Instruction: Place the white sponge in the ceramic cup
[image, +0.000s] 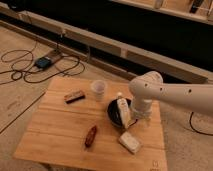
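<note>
The white sponge (129, 142) lies flat on the wooden table (60, 125) near the front right corner. The ceramic cup (99, 90) stands upright at the back middle of the table. My white arm (170, 92) comes in from the right and bends down at the table's right side. My gripper (141, 118) hangs well above the table, behind the sponge and to the right of the black bowl. It is well apart from the cup.
A black bowl (114, 114) holds a white bottle (122, 109) with a small cap, leaning. A brown sausage-shaped object (91, 135) lies front middle. A dark bar (74, 96) lies back left. Cables and a blue box (43, 63) are on the floor at the left.
</note>
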